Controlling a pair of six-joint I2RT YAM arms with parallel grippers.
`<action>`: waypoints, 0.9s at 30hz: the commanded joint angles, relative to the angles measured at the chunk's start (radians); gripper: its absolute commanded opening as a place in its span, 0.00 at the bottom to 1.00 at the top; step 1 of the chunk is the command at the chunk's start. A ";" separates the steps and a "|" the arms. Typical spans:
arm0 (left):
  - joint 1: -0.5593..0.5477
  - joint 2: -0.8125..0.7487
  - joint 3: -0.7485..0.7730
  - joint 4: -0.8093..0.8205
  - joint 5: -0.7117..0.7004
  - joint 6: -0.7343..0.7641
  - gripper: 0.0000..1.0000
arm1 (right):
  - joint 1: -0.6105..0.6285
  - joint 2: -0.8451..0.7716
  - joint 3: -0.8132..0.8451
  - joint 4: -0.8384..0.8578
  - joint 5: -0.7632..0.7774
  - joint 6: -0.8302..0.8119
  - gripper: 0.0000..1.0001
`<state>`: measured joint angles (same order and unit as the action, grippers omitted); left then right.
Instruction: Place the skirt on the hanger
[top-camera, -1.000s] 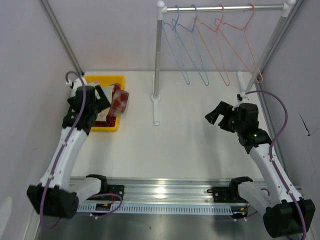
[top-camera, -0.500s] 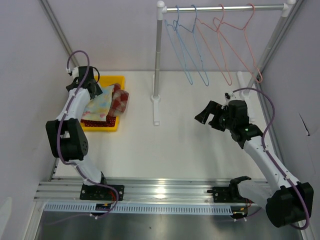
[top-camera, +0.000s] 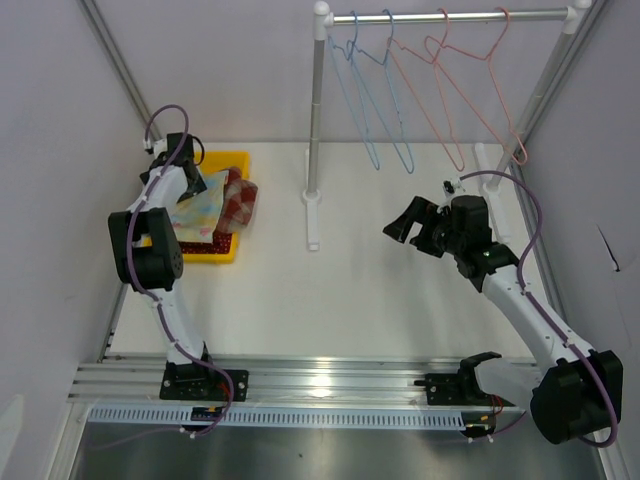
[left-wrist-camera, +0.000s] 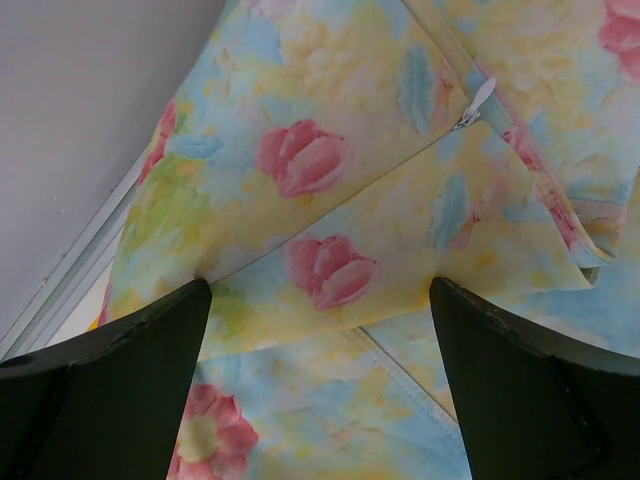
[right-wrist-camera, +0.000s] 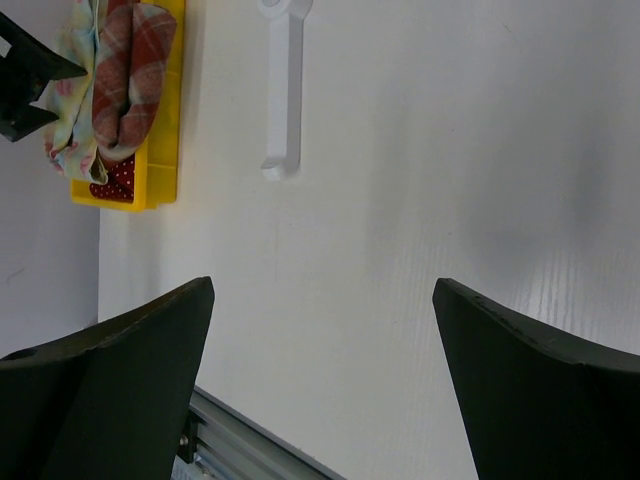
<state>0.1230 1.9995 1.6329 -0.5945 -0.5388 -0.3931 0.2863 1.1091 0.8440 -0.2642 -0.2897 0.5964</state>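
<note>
White desk (top-camera: 380, 290), far-left corner: floral skirt (left-wrist-camera: 300, 160) heaped in yellow bin (top-camera: 226, 157) beside plaid garment (top-camera: 240, 200). Left end effector (left-wrist-camera: 318, 290) spread just over skirt, nothing gripped; right end effector (right-wrist-camera: 325, 285) released, empty. Risk: shallow pinch catches one fold, skirt slips.

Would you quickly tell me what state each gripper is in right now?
Left gripper: open, holding nothing, over the pastel floral fabric skirt.
Right gripper: open, empty, above the white table.
</note>
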 joint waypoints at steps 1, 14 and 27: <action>0.012 0.021 0.044 -0.005 0.000 0.005 0.96 | 0.005 0.003 0.043 0.056 -0.008 0.013 1.00; 0.020 0.028 0.002 0.024 0.082 0.005 0.09 | 0.005 -0.028 0.014 0.063 0.015 0.032 0.99; -0.003 -0.192 0.005 0.006 0.187 0.017 0.00 | 0.005 -0.068 0.026 0.045 0.024 0.029 0.99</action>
<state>0.1349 1.9568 1.6299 -0.5949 -0.4149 -0.3836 0.2871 1.0676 0.8413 -0.2478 -0.2745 0.6289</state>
